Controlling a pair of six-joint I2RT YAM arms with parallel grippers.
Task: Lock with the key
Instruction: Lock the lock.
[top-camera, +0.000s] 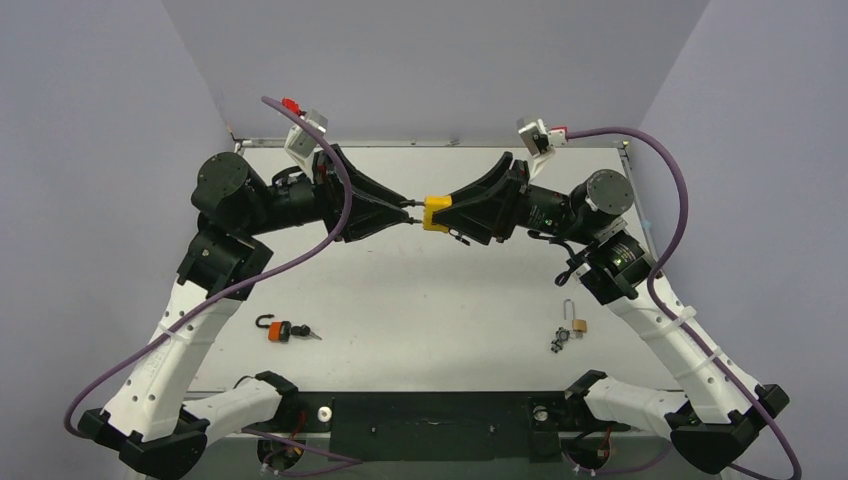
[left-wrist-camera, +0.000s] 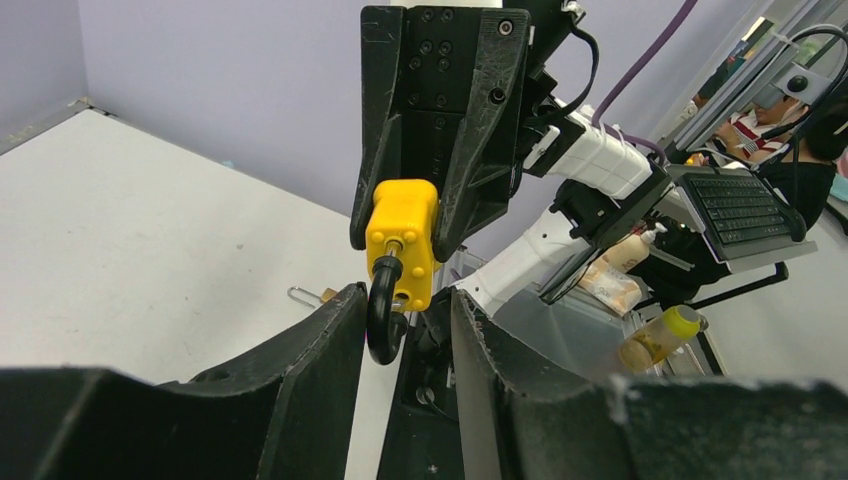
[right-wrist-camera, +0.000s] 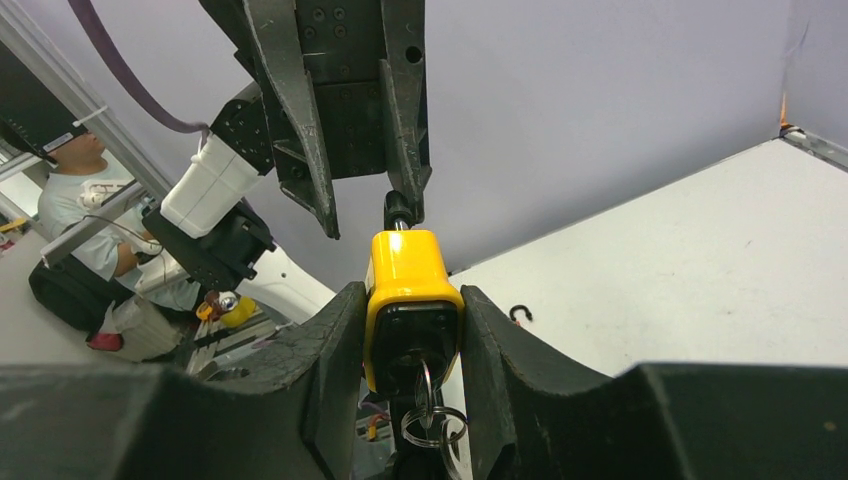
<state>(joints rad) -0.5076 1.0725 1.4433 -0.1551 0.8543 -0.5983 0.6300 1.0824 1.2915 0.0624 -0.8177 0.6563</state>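
A yellow padlock (top-camera: 436, 212) hangs in mid-air above the middle of the table, with my right gripper (top-camera: 447, 216) shut on its body. The right wrist view shows the lock (right-wrist-camera: 405, 275) clamped between both fingers. A key (right-wrist-camera: 425, 385) with steel rings sits in the lock's underside. The black shackle (left-wrist-camera: 384, 320) points toward my left gripper (left-wrist-camera: 405, 305), which is open. The shackle lies between that gripper's fingers, close to the left one, with a clear gap to the other.
An orange padlock with a key (top-camera: 279, 331) lies on the table near the front left. A small brass padlock with keys (top-camera: 574, 325) lies at the front right. Lavender-grey walls close in the table on three sides.
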